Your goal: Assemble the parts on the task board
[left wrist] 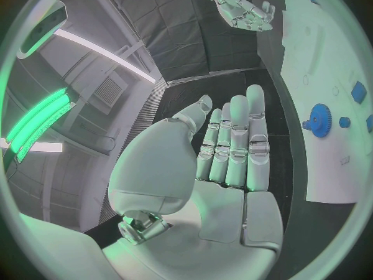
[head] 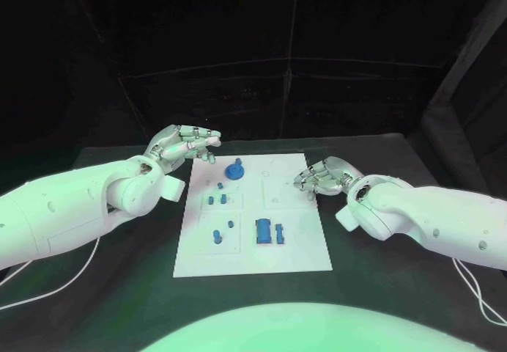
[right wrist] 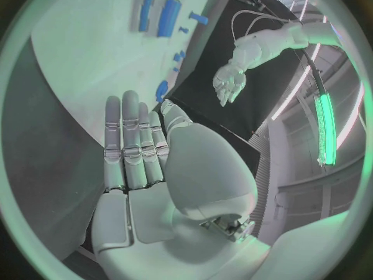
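My left hand point(head: 188, 144) and right hand point(head: 320, 176) (both wide, holding nothing) at the task board's point(head: 301, 249) far corners, blue parts point(head: 263, 231) between.

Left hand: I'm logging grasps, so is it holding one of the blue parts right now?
No. In the left wrist view the left hand has straight fingers and a bare palm, off the task board.

The right hand point(right wrist: 148, 168) stretches flat and holds nothing, its fingers point(right wrist: 128, 130) together over the task board point(right wrist: 86, 62). Blue parts point(right wrist: 163, 15) lie at the board's far end. Beyond the board hangs the left hand point(right wrist: 227, 84).
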You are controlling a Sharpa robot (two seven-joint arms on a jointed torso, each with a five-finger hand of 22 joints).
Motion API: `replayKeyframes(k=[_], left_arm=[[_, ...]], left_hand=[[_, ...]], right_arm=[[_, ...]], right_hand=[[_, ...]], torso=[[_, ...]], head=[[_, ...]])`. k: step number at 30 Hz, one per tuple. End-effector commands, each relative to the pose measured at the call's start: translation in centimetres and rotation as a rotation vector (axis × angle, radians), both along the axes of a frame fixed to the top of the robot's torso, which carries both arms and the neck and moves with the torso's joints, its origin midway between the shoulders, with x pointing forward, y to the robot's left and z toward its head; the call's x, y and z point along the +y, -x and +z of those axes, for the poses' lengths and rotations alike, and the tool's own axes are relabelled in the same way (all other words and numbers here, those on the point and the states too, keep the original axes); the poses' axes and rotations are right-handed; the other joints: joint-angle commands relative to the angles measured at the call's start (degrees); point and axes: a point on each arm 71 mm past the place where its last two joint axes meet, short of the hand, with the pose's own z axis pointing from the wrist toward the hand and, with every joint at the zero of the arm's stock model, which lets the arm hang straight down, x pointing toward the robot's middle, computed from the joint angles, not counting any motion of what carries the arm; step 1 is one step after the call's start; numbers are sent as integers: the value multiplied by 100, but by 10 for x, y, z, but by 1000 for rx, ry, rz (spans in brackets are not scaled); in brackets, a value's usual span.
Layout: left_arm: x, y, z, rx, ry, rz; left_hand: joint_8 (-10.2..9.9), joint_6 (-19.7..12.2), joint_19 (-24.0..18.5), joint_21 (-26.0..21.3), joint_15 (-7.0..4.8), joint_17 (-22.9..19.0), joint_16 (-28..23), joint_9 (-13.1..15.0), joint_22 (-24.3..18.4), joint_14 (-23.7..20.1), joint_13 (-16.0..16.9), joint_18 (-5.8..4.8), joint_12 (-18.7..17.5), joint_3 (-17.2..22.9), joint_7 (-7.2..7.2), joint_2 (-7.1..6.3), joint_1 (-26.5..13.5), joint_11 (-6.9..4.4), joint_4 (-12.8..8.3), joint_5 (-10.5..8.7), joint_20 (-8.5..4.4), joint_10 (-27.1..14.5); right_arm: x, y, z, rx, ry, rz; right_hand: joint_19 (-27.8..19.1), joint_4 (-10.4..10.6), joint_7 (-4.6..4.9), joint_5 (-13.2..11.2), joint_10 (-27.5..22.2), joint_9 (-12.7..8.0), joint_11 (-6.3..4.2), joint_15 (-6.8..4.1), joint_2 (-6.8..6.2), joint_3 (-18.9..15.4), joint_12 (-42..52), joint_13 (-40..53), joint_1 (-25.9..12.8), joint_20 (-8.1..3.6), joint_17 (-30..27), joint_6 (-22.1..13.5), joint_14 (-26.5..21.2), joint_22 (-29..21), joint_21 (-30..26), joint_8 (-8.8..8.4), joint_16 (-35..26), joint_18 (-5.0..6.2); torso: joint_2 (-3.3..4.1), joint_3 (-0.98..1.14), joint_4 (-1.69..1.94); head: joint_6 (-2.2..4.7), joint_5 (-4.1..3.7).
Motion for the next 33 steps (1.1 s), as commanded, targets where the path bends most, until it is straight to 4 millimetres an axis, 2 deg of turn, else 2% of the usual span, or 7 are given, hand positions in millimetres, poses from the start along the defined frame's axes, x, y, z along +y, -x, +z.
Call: replayKeyframes(k=[1, 12, 18, 19, 28, 32, 33], left_arm=[[6, -7, -2, 12, 69, 62], [21, -28, -27, 3, 72, 220], [16, -32, -35, 11, 55, 267], [13, -30, -36, 29, 38, 198], [1, -21, -32, 20, 26, 233], [-10, -10, -25, 9, 12, 270], [-14, -7, -23, 5, 8, 280]], left_hand=[[-4, -32, -498, -399, 108, -427, -895, -7, -335, -441, -89, 61, -168, 14, 21, 56, -10, 22, 60, 4, 108, -58], [-450, -314, -3089, -466, 814, -1785, -3724, -15, -2475, -1136, -125, 17, -1190, -463, -115, -26, -142, 513, 288, -23, 855, -481], [-462, -356, -3601, -479, 855, -1971, -4147, -18, -3150, -1100, -132, 97, -1364, -701, -124, 115, -49, 542, 300, -25, 965, -569], [-822, -1982, -4600, -807, 534, -2138, -4462, -388, -3892, -2617, -488, -276, -1719, -1000, -374, 235, -2262, 200, 261, -306, 459, -2243], [-822, -3109, -5257, -807, 339, -2550, -4700, -388, -4408, -3584, -488, -368, -1719, -1220, -537, 235, -3721, -36, 261, -306, 133, -3395], [-822, -3562, -5529, -807, 254, -2550, -4791, -388, -4615, -3992, -488, -429, -1719, -1298, -953, 235, -4325, -131, 261, -306, -4, -3861], [-822, -3653, -5582, -807, 237, -2550, -4811, -388, -4657, -4073, -488, -428, -1719, -1319, -953, 235, -4446, -150, 261, -306, -32, -3954]], right_arm=[[0, -23, 8, -37, -343, -14], [2, -90, -1, -149, -481, -64], [4, -100, -3, -165, -493, -68], [3, -97, -8, -141, -405, -98], [7, -86, -1, -167, -445, -141], [12, -73, 8, -191, -484, -190], [13, -69, 11, -196, -494, -203]], right_hand=[[-431, 38, 132, -87, -86, -174, 139, 284, -64, 91, -456, -693, 69, 200, -542, -77, -623, -463, -722, -177, -947, -112], [-318, -267, 179, -380, -242, -1055, 375, 630, -4, -202, -754, -2739, -272, 730, -2154, -138, -748, -1955, -2573, -300, -2592, 56], [-274, -495, 138, -396, -393, -1313, 464, 736, 141, -373, -739, -3085, -444, 819, -2466, -198, -1012, -2326, -3003, -300, -2625, 60], [-1685, -884, -200, -710, -2082, -1483, 143, 445, -53, -116, -1120, -3483, -2791, 317, -2823, -1702, -2633, -2763, -3216, -659, -2971, -296], [-2572, -884, -424, -934, -3207, -1908, -73, 256, -53, -116, -1120, -3483, -4333, 24, -2823, -2695, -3711, -3059, -3757, -659, -2971, -393], [-2961, -884, -521, -1026, -3686, -1908, -165, 173, -53, -116, -1120, -3483, -4992, -110, -2823, -3120, -4170, -3184, -3757, -659, -2971, -455], [-3041, -884, -540, -1044, -3786, -1908, -183, -243, -53, -116, -1120, -3483, -5129, -140, -2823, -3208, -4266, -3210, -3757, -659, -2971, -489]], torso=[[-175, -26, -15], [-436, 18, -94], [-442, 71, -49], [-425, 30, -72], [-274, 36, 39], [-165, 40, 120], [-148, 41, 132]], head=[[208, -30], [655, 29], [770, 69], [716, 36], [1002, 85], [1210, 120], [1242, 125]])
